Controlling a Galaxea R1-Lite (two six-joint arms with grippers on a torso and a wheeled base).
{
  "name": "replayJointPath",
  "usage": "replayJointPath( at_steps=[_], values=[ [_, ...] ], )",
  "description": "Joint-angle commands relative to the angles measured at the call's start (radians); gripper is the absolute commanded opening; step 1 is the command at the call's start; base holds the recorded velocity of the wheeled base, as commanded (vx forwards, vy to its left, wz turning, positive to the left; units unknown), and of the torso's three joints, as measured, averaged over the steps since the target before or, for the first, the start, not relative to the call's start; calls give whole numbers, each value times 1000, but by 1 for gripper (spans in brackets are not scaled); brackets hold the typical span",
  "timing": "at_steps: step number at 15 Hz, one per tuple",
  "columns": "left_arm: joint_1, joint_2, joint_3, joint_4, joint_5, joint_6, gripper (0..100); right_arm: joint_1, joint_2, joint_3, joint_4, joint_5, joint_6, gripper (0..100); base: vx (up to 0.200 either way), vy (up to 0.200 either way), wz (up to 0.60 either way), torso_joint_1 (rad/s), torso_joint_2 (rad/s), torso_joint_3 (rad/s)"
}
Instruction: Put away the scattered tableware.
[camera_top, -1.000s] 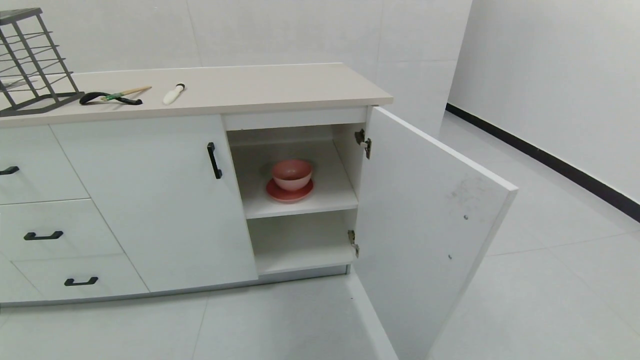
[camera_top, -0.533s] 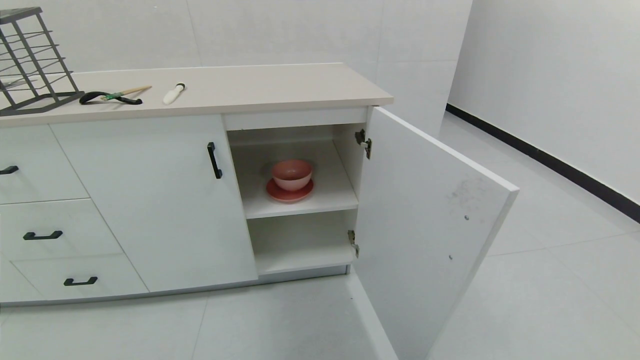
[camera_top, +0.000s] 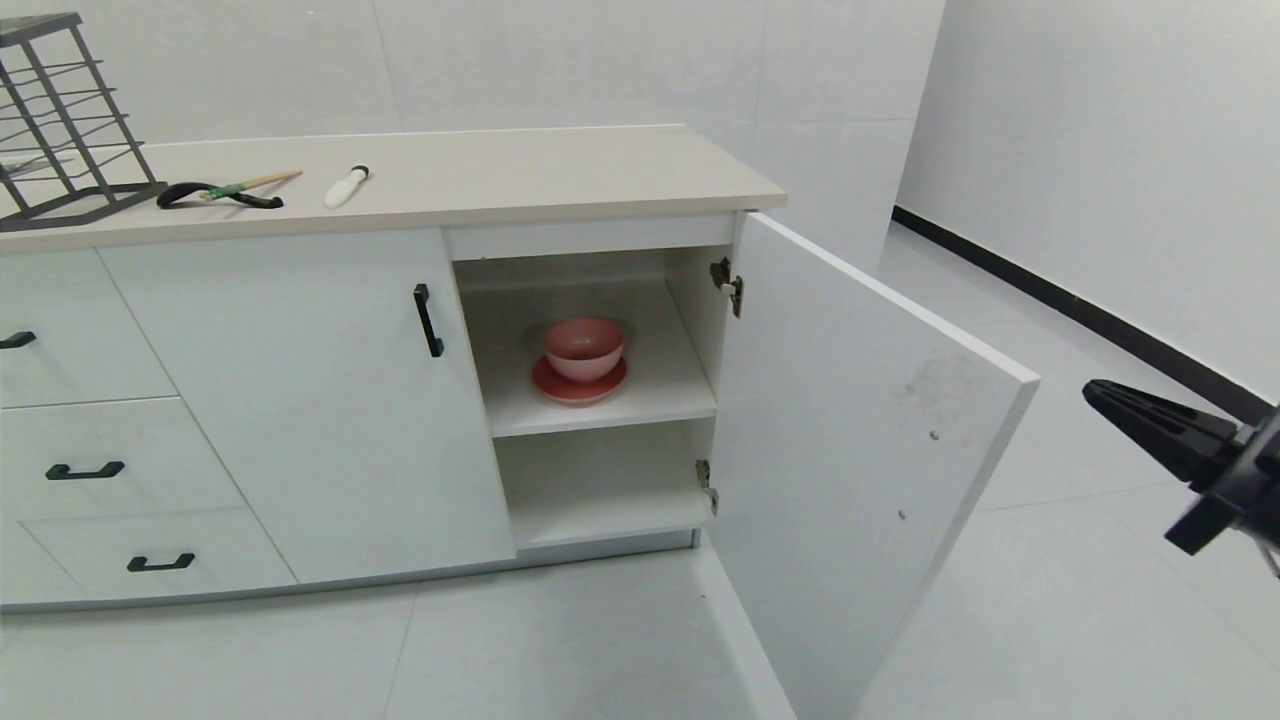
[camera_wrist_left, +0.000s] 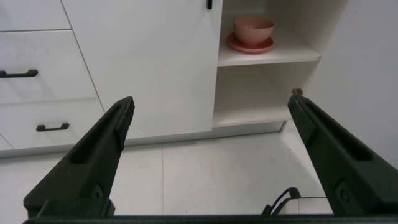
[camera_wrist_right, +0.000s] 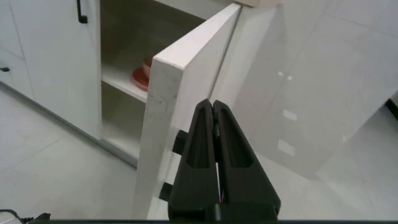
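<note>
A pink bowl (camera_top: 584, 348) sits on a red plate (camera_top: 579, 385) on the upper shelf (camera_top: 660, 400) of a white kitchen cabinet, toward the middle of the shelf. The right-hand cabinet door (camera_top: 850, 450) stands swung wide open over the tiled floor. The lower shelf (camera_top: 600, 510) lies beneath the shelf holding the dishes.

The right gripper (camera_top: 1100, 395) hangs in the air beyond the open door's free edge, well apart from the dishes, its two black fingers pressed together with nothing between them. In the right wrist view it points at the edge of that door. The left gripper (camera_wrist_left: 211, 102) is held low in front of the cabinet, its fingers spread wide and holding nothing. The bowl and plate appear far off, beyond the gap between them.

On the beige countertop (camera_top: 550, 170) above, a white-handled utensil (camera_top: 347, 187) lies just beside a dark curved tool (camera_top: 215, 195) crossed by a wooden stick. A black wire rack (camera_top: 60, 120) stands near them at the counter's left end. The left cabinet door (camera_top: 300, 400) is shut, and drawers (camera_top: 85, 470) with black handles sit beside it.
</note>
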Motion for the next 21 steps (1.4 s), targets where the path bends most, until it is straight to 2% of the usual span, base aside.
replayJointPath(
  at_steps=[1, 6, 9, 14, 21],
  values=[
    [0, 2, 0, 0, 0, 0, 100, 51, 168, 3, -91, 22, -17, 0, 0, 0, 0, 0, 0, 0],
    [0, 2, 0, 0, 0, 0, 100, 103, 223, -88, -106, 24, -18, 0, 0, 0, 0, 0, 0, 0],
    [0, 2, 0, 0, 0, -2, 100, 126, 231, -83, -108, 25, -23, 0, 0, 0, 0, 0, 0, 0],
    [0, 2, 0, 0, 0, -2, 100, 312, 210, -71, -108, 28, -31, 0, 0, 0, 0, 0, 0, 0],
    [0, 2, 0, 0, 0, -3, 100, 431, 300, -134, -108, 22, -31, 0, 0, 0, 0, 0, 0, 0]
  ],
)
